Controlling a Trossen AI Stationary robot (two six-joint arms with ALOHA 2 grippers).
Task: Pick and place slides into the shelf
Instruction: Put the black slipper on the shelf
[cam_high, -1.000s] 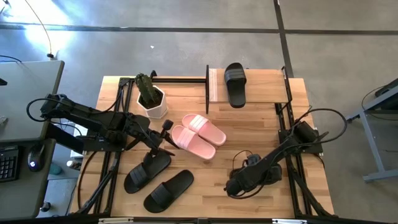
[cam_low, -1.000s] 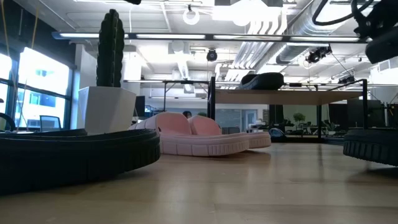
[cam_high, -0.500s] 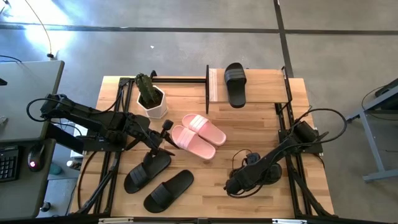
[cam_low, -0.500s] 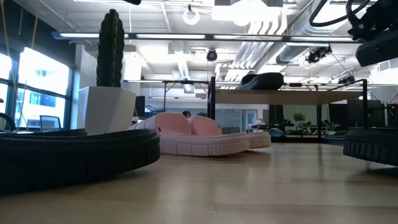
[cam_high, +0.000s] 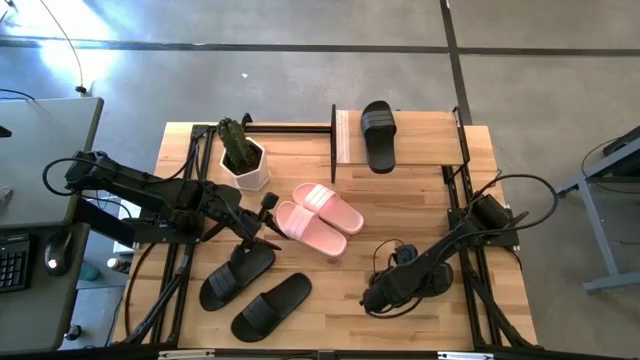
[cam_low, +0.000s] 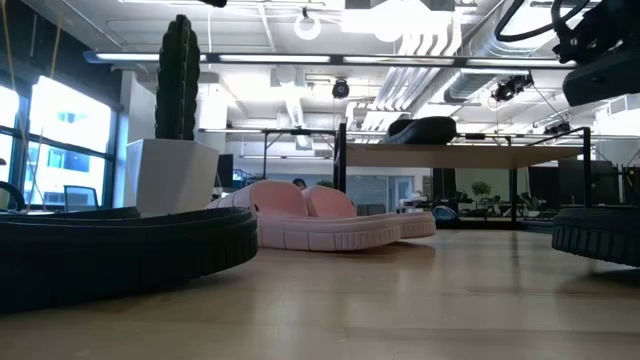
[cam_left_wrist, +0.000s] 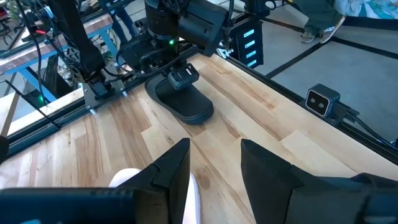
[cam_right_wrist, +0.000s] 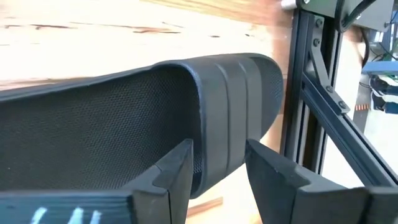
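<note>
High view: right gripper (cam_high: 378, 296) was low at the table's front right, right over a black slide (cam_high: 425, 277) lying there. Right wrist view had its fingers (cam_right_wrist: 174, 167) spread a little, straddling that slide's strap (cam_right_wrist: 231, 106), one inside the strap, one outside; no clamp visible, slide sat flat on the table (cam_right_wrist: 93, 15).

Left gripper (cam_high: 262, 238) hung over the left-middle of the table, between the pink pair (cam_high: 318, 218) and the nearer black slides. Left wrist view showed its fingers (cam_left_wrist: 171, 168) apart with nothing between them, bare wood below, a pale pink edge (cam_left_wrist: 127, 179) just under them. Same view caught the right arm's gripper (cam_left_wrist: 181, 76) down on the far black slide (cam_left_wrist: 181, 102).

Shelf (cam_high: 400, 140) stood at the back of the table, right of centre. One black slide (cam_high: 378, 135) lay on its wooden top board; low view showed it up there too (cam_low: 425, 129). Lower tier couldn't be made out.

Pink pair sat mid-table, side by side and touching. Two more black slides at front left: one (cam_high: 236, 276) just below the left gripper, another (cam_high: 271, 306) beside it nearer the front edge. White pot with cactus (cam_high: 241, 155) stood back left, just beside the shelf's frame
</note>
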